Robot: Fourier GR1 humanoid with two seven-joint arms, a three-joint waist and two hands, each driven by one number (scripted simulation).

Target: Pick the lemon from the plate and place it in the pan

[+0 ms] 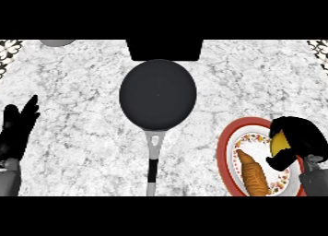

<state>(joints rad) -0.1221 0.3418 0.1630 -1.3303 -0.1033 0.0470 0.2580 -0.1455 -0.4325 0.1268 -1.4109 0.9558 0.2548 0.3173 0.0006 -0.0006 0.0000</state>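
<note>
Head view: the right hand (299, 138) curls over the lemon (279, 145), fingers pinching it above the red-rimmed plate (225, 143), seemingly ready to lift. A croissant (254, 174) lies just left of that hand. The pan (158, 94) waits well to its left, handle toward the robot. The left hand (14, 131) rests spread at the bench (78, 92) edge.

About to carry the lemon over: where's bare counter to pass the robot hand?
Bare counter lies between the pan and the plate, and between the pan handle and the left robot hand. The plate is crowded: right robot hand curled on the lemon, croissant beside.
</note>
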